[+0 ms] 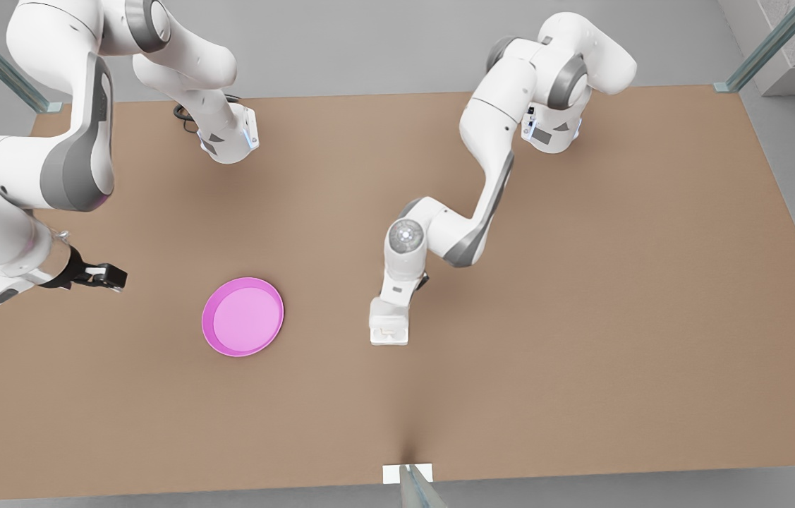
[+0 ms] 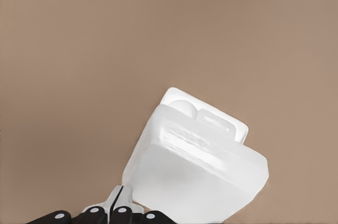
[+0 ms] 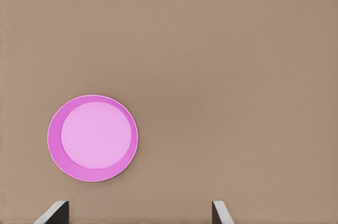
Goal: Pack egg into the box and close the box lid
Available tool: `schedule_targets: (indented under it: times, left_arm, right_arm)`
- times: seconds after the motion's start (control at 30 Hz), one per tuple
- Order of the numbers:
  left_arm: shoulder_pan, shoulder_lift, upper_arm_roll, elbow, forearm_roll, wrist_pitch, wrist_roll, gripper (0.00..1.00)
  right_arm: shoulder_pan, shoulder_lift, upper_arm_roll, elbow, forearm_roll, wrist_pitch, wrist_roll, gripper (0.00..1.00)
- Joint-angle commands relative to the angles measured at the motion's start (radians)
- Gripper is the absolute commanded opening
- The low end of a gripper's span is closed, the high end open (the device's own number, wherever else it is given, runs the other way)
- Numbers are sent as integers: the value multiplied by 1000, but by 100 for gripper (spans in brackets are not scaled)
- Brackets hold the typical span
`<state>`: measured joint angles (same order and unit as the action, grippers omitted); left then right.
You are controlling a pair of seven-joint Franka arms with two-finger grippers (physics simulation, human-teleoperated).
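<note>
The white box (image 2: 217,121) lies on the brown table, and its box lid (image 2: 195,176) is tilted over the tray, leaving the far strip of the tray uncovered. My left gripper (image 2: 122,196) is shut, its fingertips together right at the lid's near corner. In the front view the left arm reaches down over the box (image 1: 389,331) near the table's middle. The egg's top shows in the uncovered strip. My right gripper (image 1: 109,276) waits open at the front view's left, its fingers (image 3: 57,212) spread wide with nothing between them.
A round pink plate (image 1: 243,316) with nothing on it lies between the right gripper and the box; it appears as the pink plate (image 3: 92,138) in the right wrist view. Bare brown table (image 1: 580,317) stretches to the front view's right.
</note>
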<state>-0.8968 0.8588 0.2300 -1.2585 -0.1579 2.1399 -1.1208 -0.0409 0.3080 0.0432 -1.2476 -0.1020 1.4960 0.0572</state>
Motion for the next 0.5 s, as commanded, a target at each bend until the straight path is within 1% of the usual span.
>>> schedule_targets:
  times: [0.0,0.07,0.1,0.13,0.17,0.2,0.23,0.27,0.3,0.33,0.37,0.4,0.43,0.47]
  left_arm:
    - [2,-1,0,1,3,6,-62,21]
    - [10,-4,0,2,3,-3,-62,21]
    - [10,-23,0,20,1,-52,-62,21]
    - [47,-34,0,103,-6,-208,-59,21]
    - [194,-95,-1,117,-115,-360,-39,21]
    - [419,-119,-3,186,-157,-575,276,21]
    - [579,-119,12,232,-150,-718,744,38]
    - [653,-121,31,234,-144,-741,1013,100]
    - [645,-179,71,234,-25,-765,1225,100]
    - [645,-268,66,232,66,-808,1303,100]
    - [653,-395,60,212,87,-850,1320,100]
    - [780,-549,-145,116,177,-859,1326,100]
    - [794,-619,-210,51,248,-853,1348,100]
    - [797,-693,-210,-35,248,-822,1392,100]
  right_arm:
    - [3,-1,0,0,25,0,-34,100]
    - [1,0,1,0,30,0,-34,100]
    - [3,0,0,0,28,0,-34,100]
    - [-5,0,0,0,33,0,-37,100]
    - [-4,0,0,0,31,0,-37,100]
    - [-2,-1,0,-4,31,0,-37,100]
    - [-1,2,0,-4,47,6,-36,100]
    - [-4,5,0,-4,51,6,-36,100]
    - [-25,17,0,-4,76,7,-37,100]
    - [-25,17,0,-4,77,7,-37,100]
    - [-25,17,0,-4,77,7,-36,100]
    - [-27,17,0,-9,77,0,-34,100]
    - [-27,22,0,-7,77,0,-34,100]
    - [-28,28,-2,-7,76,0,-33,100]
